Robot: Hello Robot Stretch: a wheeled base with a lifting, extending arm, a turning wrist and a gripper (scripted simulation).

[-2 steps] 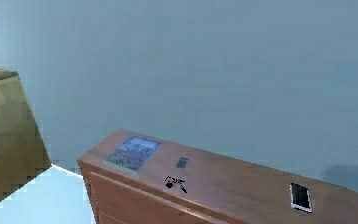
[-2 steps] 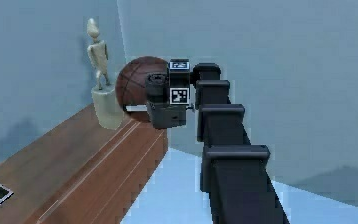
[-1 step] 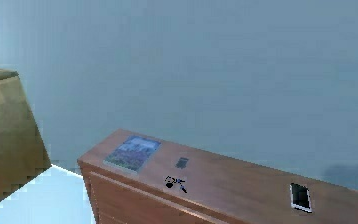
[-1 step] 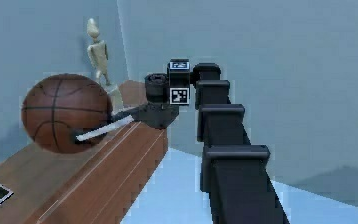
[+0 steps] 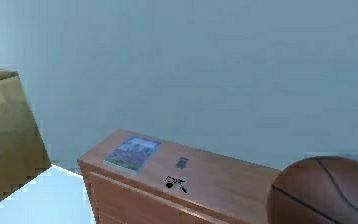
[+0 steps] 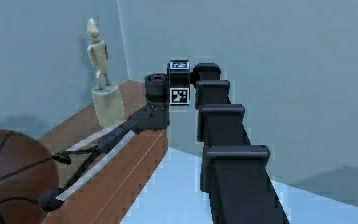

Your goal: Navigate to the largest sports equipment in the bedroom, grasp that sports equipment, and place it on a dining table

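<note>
A brown basketball [image 5: 322, 192] with black seams appears beside a wooden dresser [image 5: 227, 175] at the forward view's lower right. The same basketball [image 6: 12, 165] sits at the arm side view's lower left, beside the dresser [image 6: 132, 165]. The dark arm [image 6: 227, 140] rises from the bottom edge to two white marker squares [image 6: 178, 82]. My gripper [image 6: 50, 180] reaches down and left from there, its thin fingers ending at the ball. I cannot tell whether it holds anything.
On the dresser top lie a blue-green book [image 5: 133, 151], a small dark device [image 5: 183, 161] and a bunch of keys [image 5: 176, 183]. A wooden mannequin figure [image 6: 99, 55] stands on a block at its far end. A tan piece of furniture [image 5: 7, 130] stands left. Pale floor [image 5: 47, 195] lies between.
</note>
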